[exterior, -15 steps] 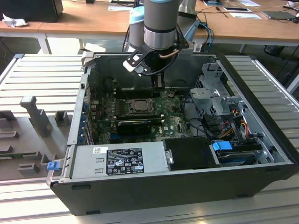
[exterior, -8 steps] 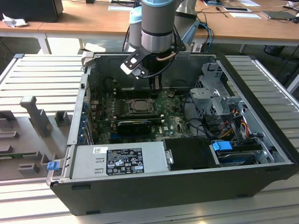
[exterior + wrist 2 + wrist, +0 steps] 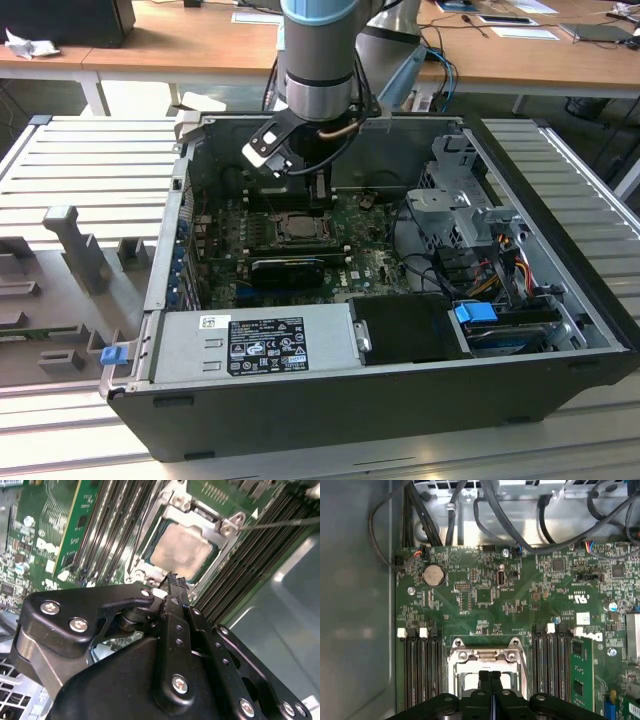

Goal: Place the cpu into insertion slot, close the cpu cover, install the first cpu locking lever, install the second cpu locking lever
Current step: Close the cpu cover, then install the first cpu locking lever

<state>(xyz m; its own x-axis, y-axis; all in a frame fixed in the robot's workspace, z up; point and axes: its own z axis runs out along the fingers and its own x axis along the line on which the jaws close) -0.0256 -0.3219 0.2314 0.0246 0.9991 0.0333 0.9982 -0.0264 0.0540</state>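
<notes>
The cpu (image 3: 182,550) lies in the insertion slot (image 3: 142,572) (memory slots (image 3: 117,525) on both sides).

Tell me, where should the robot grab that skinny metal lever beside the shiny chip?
Grip the locking lever probably on its straight free stretch over the memory slots, away from its fixed end. Come from above, fingers either side: it is a thin rod, so only a pinch across it would hold.

- cpu (image 3: 182,547): pale silvery-beige.
- circuit board (image 3: 470,595): green.
- gripper (image 3: 172,578): black, with silver screws.
- latch (image 3: 475,312), lower right of the exterior view: blue.
- arm band (image 3: 320,10): light blue.
</notes>
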